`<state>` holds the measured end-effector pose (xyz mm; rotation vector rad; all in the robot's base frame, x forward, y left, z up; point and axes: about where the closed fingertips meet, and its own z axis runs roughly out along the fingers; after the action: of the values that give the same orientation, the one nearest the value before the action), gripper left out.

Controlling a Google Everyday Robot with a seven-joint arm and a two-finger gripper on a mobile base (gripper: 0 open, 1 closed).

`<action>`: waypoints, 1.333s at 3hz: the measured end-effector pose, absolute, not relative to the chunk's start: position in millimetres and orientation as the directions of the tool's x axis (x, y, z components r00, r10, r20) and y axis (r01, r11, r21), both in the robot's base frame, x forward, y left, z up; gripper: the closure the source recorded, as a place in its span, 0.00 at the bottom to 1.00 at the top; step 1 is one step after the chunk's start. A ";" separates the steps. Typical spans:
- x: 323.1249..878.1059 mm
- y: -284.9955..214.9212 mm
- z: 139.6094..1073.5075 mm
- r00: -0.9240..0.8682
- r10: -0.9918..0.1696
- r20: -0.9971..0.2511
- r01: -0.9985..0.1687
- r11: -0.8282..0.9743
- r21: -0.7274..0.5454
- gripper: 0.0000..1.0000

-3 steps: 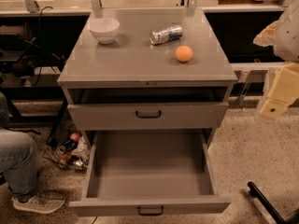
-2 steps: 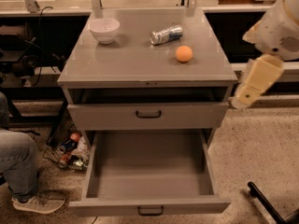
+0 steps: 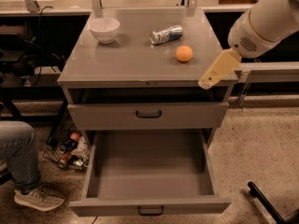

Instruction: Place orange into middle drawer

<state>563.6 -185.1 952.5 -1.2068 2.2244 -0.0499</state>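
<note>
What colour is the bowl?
The bowl is white, camera view; the gripper hovers at the cabinet's front right corner.

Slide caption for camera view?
Cream gripper hovers at front corner of grey cabinet near small round orange on top; wide grey middle drawer open.

white arm [image 3: 267, 21] slants down-left from top right corner, fat round joint at low end. tan gripper [image 3: 211, 77] sticks out of it, tip aimed down-left, right of centre

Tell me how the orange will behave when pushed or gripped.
Round on the flat cabinet top, the orange would probably roll if nudged. Its smooth skin may slip in a grip. The tool hangs near the top's front corner, apart from the orange.
</note>
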 end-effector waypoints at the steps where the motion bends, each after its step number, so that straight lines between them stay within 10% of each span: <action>1: 566.5 -183.9 956.3 -0.409 -0.762 -0.503 -0.739 0.599 -0.307 0.00; 4: 702.8 -186.9 927.1 -0.504 -0.413 -0.758 -0.452 0.874 -0.176 0.00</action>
<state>702.8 -186.9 927.1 -0.6223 2.1622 0.0560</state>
